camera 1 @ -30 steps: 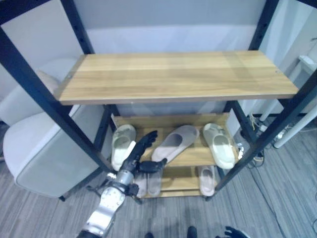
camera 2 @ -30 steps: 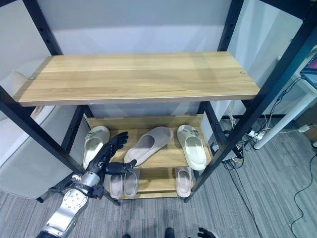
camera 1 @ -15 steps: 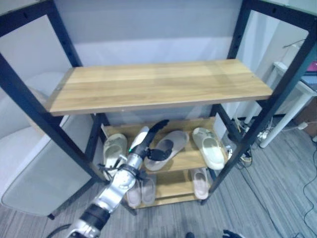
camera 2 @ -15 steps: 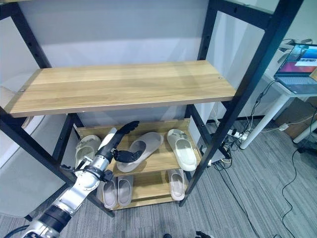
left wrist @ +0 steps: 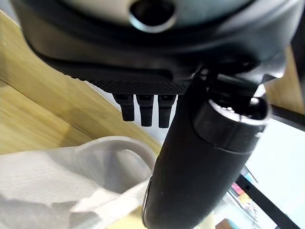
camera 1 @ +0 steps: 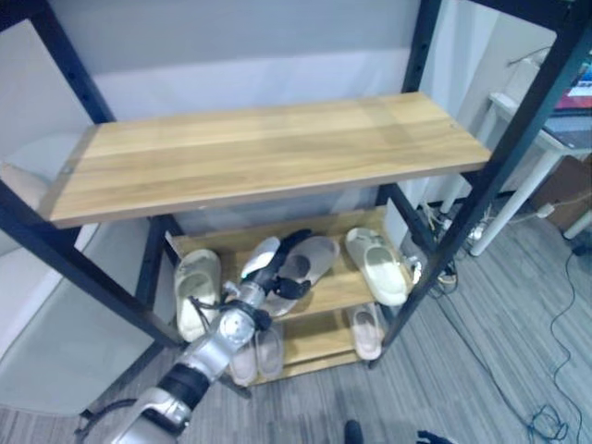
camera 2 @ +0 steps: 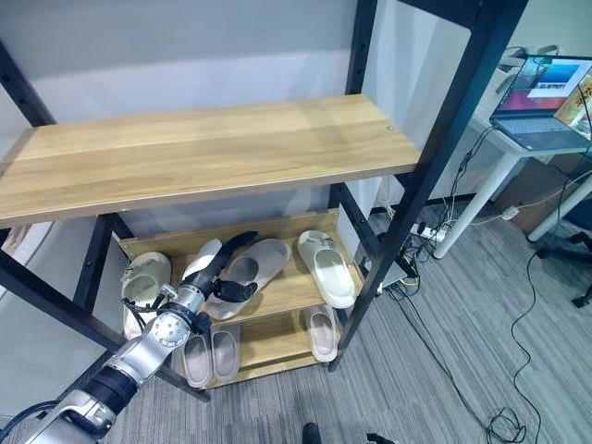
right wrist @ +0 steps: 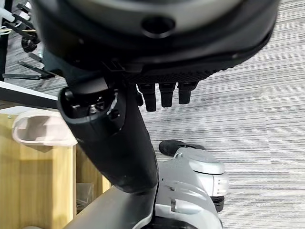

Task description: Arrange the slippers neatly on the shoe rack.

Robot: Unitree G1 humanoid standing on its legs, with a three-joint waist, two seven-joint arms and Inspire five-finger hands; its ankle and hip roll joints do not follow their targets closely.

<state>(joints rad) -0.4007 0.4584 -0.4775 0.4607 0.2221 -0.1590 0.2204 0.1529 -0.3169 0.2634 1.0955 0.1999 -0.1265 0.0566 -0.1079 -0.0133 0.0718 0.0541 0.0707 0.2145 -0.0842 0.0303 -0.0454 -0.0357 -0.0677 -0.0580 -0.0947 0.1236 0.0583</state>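
Left hand (camera 2: 225,271) reaches over grey slipper (camera 2: 254,268) on shoe rack (camera 2: 291,291).

The top shelf (camera 1: 268,153) is left bare; the middle shelf (camera 2: 296,289) is crowded by slippers (camera 2: 330,268), boxed by posts (camera 2: 421,180).

Cream slippers (camera 2: 326,266), greyish (perhaps beige) slipper (camera 2: 252,269), pale-wood black-framed shoe rack (camera 2: 203,148), striped grey carpet (camera 2: 435,370)

Left hand (camera 2: 225,274), fingers (left wrist: 145,109) straight
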